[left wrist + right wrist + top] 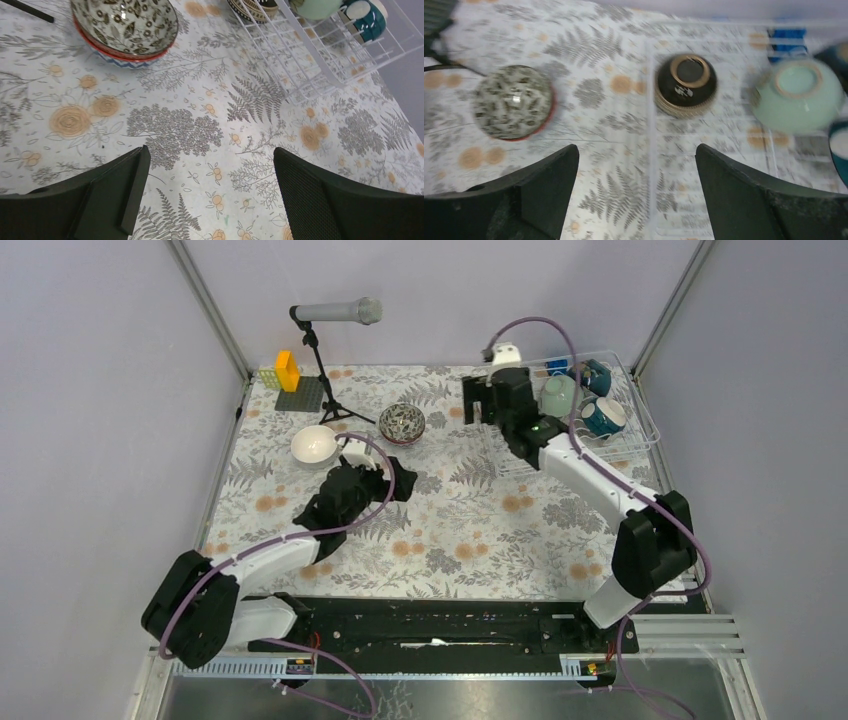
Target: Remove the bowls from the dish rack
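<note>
The white wire dish rack [620, 445] stands at the back right. In it lie a mint green bowl [558, 395] and two teal cups [604, 417]. A dark brown bowl [685, 82] sits upside down at the rack's left end, with the mint bowl [798, 95] to its right. A grey floral bowl [402, 423] tops a stack on the table, and a white bowl [315, 445] sits left of it. My right gripper [636, 165] is open and empty, hovering over the rack's left rim [651, 150]. My left gripper [210, 170] is open and empty over the table, near the stack [125, 27].
A microphone on a black tripod [325, 360] stands at the back left, beside a grey plate with a yellow and an orange block [287, 375]. The cage walls and frame posts close in the table on three sides.
</note>
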`<action>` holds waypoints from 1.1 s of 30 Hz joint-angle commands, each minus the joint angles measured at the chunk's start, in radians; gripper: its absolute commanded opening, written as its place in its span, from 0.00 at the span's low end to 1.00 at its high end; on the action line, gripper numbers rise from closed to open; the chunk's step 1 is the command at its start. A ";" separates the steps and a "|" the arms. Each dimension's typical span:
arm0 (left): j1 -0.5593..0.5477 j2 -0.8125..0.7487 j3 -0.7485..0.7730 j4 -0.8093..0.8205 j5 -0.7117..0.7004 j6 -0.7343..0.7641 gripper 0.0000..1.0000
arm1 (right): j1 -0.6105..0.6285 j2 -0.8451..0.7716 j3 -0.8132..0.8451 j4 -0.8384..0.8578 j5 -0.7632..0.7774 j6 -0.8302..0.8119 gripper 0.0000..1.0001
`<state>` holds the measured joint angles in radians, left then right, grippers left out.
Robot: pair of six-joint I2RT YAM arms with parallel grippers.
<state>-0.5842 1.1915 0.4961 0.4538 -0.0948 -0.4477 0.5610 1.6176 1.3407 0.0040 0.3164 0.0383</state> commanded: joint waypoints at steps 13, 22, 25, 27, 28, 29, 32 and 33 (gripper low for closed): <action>-0.152 0.484 0.552 -0.229 0.041 -0.164 0.99 | -0.232 -0.232 -0.196 -0.187 0.124 0.335 1.00; -0.173 0.681 0.811 -0.320 -0.029 -0.223 0.98 | -0.232 -0.411 -0.348 -0.161 0.251 0.450 1.00; -0.174 0.742 0.894 -0.365 -0.052 -0.221 0.97 | -0.232 -0.468 -0.399 -0.116 0.254 0.450 1.00; -0.174 0.757 0.922 -0.364 -0.043 -0.214 0.97 | -0.231 -0.499 -0.428 -0.085 0.248 0.445 1.00; -0.174 0.759 0.927 -0.359 -0.039 -0.214 0.96 | -0.232 -0.511 -0.439 -0.072 0.244 0.442 1.00; -0.174 0.759 0.927 -0.349 -0.037 -0.215 0.97 | -0.232 -0.523 -0.449 -0.058 0.240 0.441 1.00; -0.175 0.770 0.927 -0.319 -0.022 -0.224 0.97 | -0.232 -0.549 -0.481 -0.015 0.224 0.438 1.00; -0.174 0.783 0.935 -0.318 -0.015 -0.229 0.98 | -0.232 -0.552 -0.488 -0.013 0.222 0.439 1.00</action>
<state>-0.7555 1.9533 1.3808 0.1005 -0.1085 -0.6582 0.3325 1.1076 0.8761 -0.1093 0.5148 0.4606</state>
